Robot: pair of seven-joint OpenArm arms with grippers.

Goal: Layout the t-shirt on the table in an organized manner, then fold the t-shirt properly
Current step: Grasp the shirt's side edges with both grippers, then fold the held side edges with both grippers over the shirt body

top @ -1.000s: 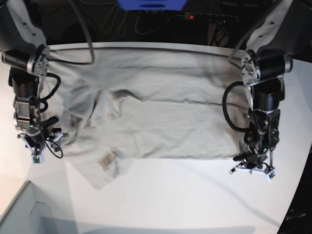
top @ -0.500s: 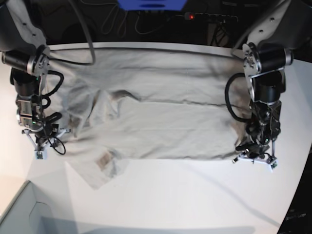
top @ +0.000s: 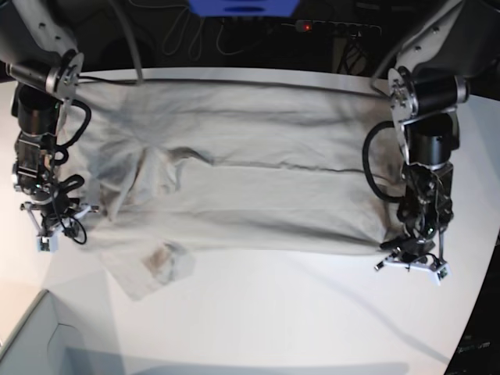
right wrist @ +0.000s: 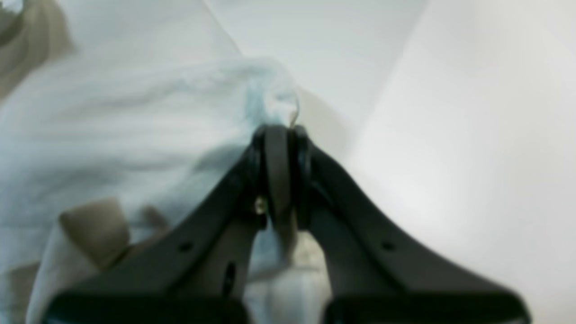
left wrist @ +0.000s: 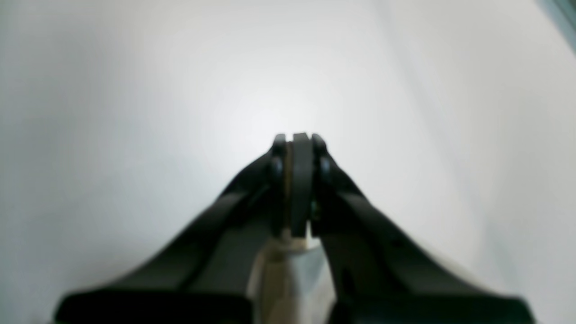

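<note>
Only the base view shows the whole t-shirt, spread wide across the white table, with a gripper at each side edge. The right wrist view shows the right gripper with its fingers pressed together on a bunched fold of cloth that rises just past the tips. The left wrist view shows the left gripper closed too, pale fabric wedged behind the pads, bare tabletop ahead

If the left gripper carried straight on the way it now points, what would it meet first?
Probably only the table. In the left wrist view the left gripper has its jaws shut, a fold of the t-shirt seemingly pinched behind the tips, and only bare white tabletop lies ahead. Depth is unclear.
</note>
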